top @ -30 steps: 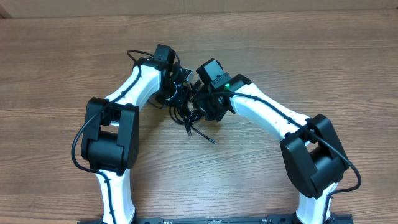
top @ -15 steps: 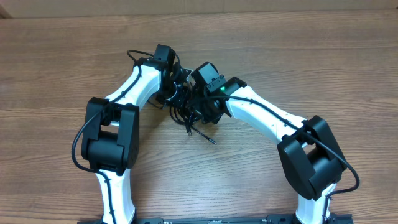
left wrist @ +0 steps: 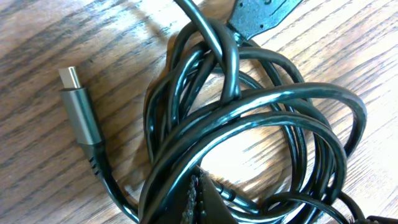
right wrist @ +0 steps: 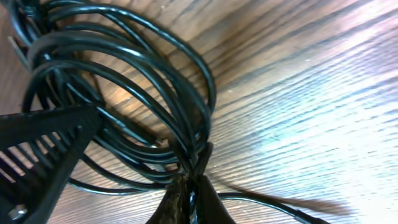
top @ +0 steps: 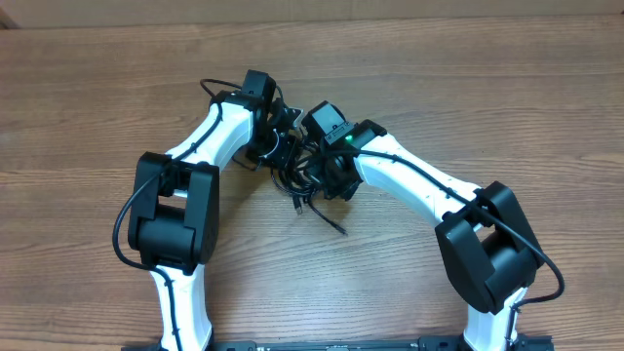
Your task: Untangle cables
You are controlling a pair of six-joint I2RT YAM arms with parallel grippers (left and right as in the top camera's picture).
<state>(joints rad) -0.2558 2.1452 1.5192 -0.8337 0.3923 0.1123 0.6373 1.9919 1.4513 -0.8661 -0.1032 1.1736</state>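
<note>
Worryingly, left claw (top: 280, 146) and right claw (right wrist: 189, 186) both pinch the cables (left wrist: 280, 102); pulling apart may just cinch them tighter.

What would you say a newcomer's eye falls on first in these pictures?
The knotted bundle of black cables near the middle of the table stands out first. In the right wrist view the right gripper pinches a strand of it, and in the left wrist view a grey plug lies free on the wood.

Both arms are bending inward above the cables (top: 292, 179), the left gripper (top: 278, 151) and the right gripper (top: 316, 176) each pinching strands, close together.
</note>
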